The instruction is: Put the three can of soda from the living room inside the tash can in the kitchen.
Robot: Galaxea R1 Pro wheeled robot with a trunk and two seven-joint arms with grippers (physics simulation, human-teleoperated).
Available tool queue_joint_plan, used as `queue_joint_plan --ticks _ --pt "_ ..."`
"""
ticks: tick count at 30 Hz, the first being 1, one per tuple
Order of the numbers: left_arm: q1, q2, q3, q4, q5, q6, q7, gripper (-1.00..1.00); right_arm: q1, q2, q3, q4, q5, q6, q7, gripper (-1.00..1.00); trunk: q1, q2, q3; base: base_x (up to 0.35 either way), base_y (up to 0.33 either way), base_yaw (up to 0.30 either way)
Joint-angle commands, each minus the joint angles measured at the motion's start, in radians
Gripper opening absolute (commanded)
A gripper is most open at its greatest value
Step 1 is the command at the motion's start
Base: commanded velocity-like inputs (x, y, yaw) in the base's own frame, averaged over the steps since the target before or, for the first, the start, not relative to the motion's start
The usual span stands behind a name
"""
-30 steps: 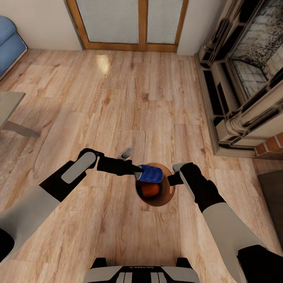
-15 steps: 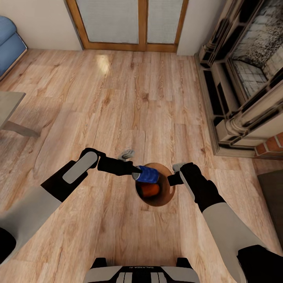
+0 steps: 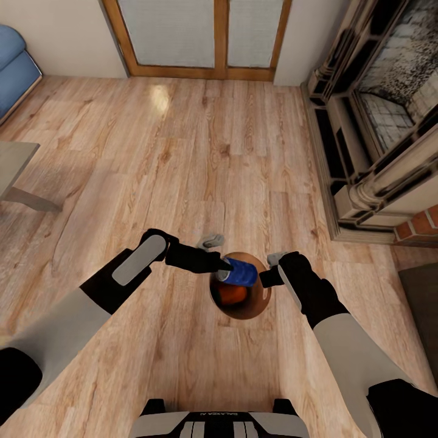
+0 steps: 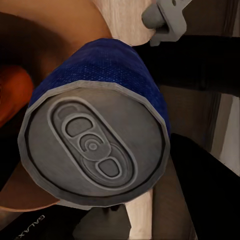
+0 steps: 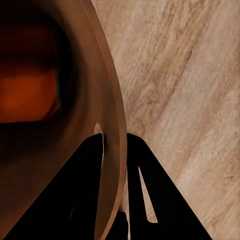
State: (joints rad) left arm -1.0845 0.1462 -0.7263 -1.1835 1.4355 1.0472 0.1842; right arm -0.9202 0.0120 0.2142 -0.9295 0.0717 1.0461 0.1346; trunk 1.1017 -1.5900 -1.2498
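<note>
Lower centre of frame: orange can (image 3: 232,294) lies inside the trash can (image 3: 258,307). Left gripper (image 3: 222,270) clamps the blue can (image 3: 241,272) above it. Right gripper (image 3: 266,279) pinches the rim. Third can unaccounted for.

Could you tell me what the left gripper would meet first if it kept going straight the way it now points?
Beyond the blue can it holds, the left gripper points across the trash can mouth, so probably the right gripper on the far rim; depth is unclear.
</note>
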Motion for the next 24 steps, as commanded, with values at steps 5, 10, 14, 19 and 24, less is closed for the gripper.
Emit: queue_joint_plan --ticks 5,10,14,19,24 --pt "0.0 -0.014 -0.027 0.003 -0.002 0.0 0.087 -1.0 0.0 0.0 0.0 0.0 -0.027 0.001 0.007 -1.0 0.0 0.0 0.0 0.0 0.0 0.0" --pt "0.001 -0.037 -0.03 0.0 -0.003 0.0 0.163 -1.0 0.0 0.0 0.001 0.0 -0.027 0.001 0.007 -1.0 0.0 0.0 0.0 0.0 0.0 0.0" --pt "0.001 -0.061 -0.035 -0.002 -0.004 0.0 0.232 -1.0 0.0 0.0 0.001 0.0 -0.027 0.001 0.007 -1.0 0.0 0.0 0.0 0.0 0.0 0.0" --pt "0.001 -0.069 -0.037 0.0 -0.004 0.0 0.254 -1.0 0.0 0.0 0.001 0.0 -0.027 0.001 0.007 -1.0 0.0 0.0 0.0 0.0 0.0 0.0" --pt "0.001 -0.074 -0.039 0.004 -0.005 0.0 0.269 -1.0 0.0 0.0 0.001 0.0 -0.027 0.001 0.007 -1.0 0.0 0.0 0.0 0.0 0.0 0.0"
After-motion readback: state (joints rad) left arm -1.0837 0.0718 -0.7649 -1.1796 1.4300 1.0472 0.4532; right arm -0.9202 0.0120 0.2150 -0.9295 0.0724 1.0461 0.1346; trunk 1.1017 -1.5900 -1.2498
